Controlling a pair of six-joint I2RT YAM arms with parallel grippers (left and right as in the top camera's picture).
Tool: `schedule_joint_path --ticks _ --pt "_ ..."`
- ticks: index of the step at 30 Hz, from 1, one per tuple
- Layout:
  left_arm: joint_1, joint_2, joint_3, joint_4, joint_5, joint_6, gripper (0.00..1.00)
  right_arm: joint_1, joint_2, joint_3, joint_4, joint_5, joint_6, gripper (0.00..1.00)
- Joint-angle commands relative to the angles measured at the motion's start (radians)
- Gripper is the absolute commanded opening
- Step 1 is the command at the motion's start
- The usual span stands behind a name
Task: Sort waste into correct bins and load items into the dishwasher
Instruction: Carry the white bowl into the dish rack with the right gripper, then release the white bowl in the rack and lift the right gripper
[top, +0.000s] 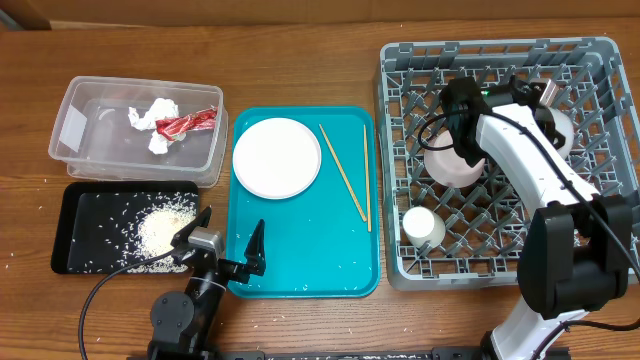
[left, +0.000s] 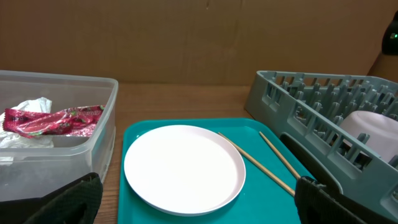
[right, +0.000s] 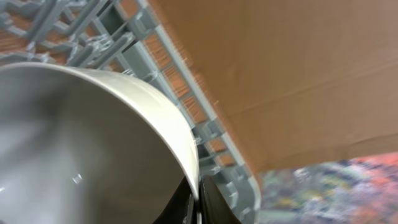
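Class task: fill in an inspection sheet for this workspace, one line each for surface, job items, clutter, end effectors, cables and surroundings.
Surface: wooden table, bare around the containers.
Job's things: red wrapper and tissue in the clear tub; rice in the black tray; plate and two chopsticks on the teal tray; round dish and cup in the grey rack.
Clutter: nothing seen beyond the teal tray.
End effectors: left end effector open, empty; right end effector pinching the rim of a bowl in the rack.
Cables: black cable loops beside the left arm; another runs along the right arm.
Surroundings: brown board behind the table.
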Motion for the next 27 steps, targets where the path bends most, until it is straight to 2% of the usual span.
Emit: schedule_joint_path --ticks 1,6,12,16,19,27 --pt "-0.01 -0.01 -0.007 0.003 0.002 0.018 1.0 -0.005 -0.006 -0.005 -0.005 0.186 0.005 0.04" --pt "-0.01 -0.01 -0.007 0.003 0.002 0.018 1.0 -0.035 -0.006 -0.006 -0.008 0.192 0.005 0.04" --pt "-0.01 -0.01 -0.007 0.003 0.002 0.018 1.0 -0.09 -0.006 -0.024 0.023 0.109 0.003 0.04" --pt "-0.01 -0.01 -0.007 0.003 0.002 0.018 1.0 -0.102 -0.006 -0.081 0.113 0.105 -0.082 0.04" --pt "-0.01 -0.01 -0.007 0.003 0.002 0.018 1.0 -0.081 -0.006 -0.128 0.185 0.083 -0.16 0.04" --pt "-0.01 -0.01 -0.007 0.003 0.002 0.018 1.0 0.021 -0.006 -0.173 0.165 0.071 -0.148 0.06"
